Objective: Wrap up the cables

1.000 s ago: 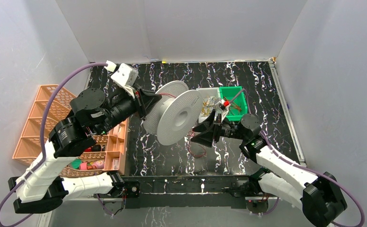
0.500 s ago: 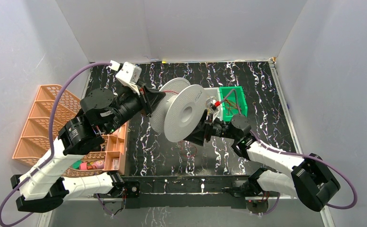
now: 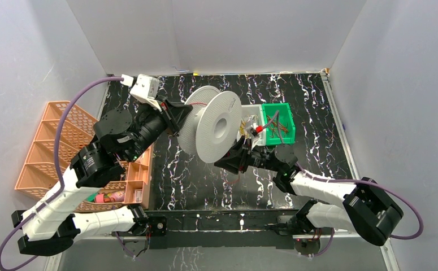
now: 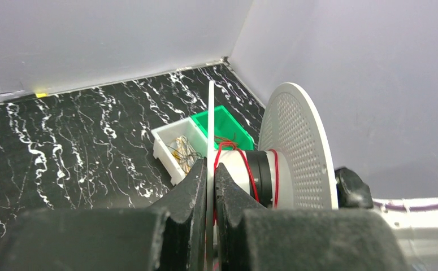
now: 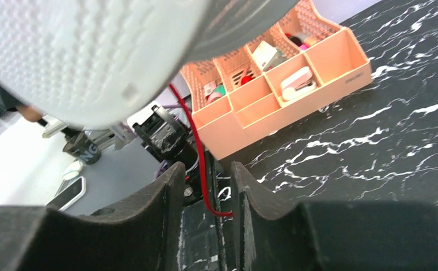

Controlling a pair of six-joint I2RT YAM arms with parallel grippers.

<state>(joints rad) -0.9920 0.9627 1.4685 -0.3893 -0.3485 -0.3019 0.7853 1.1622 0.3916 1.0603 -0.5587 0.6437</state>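
Cables (image 4: 225, 151): thin red wire, a few turns already on the hub of the white spool (image 3: 213, 127). The loose tail drops off the hub and runs through my right gripper (image 5: 205, 166).

In the right wrist view the wire goes from 6 o'clock in the finger gap up toward 11 o'clock and under the spool rim. The fingers are narrowly apart and the gap is wider than the wire, so the wire is guided, not pinched, as far as I can judge.

My left gripper (image 4: 211, 169) is clamped on the thin edge of the spool's near flange and holds the spool up off the table (image 3: 318, 141).

Key relation: in the top view the spool axis lies roughly 10-to-4 o'clock. The right gripper sits at about 5 o'clock from the hub, just below the flange, and it is the arm nearer the loose wire. The next turn likely needs the wire carried around that axis.

Containers:
- Green bin (image 3: 277, 105), 3 o'clock of the spool, dark reddish wires inside.
- White bin (image 4: 168, 161), just beside the green one, yellowish wires inside.
- Orange organizer (image 3: 47, 132), 9 o'clock side, small items in its near compartments, too small to name.
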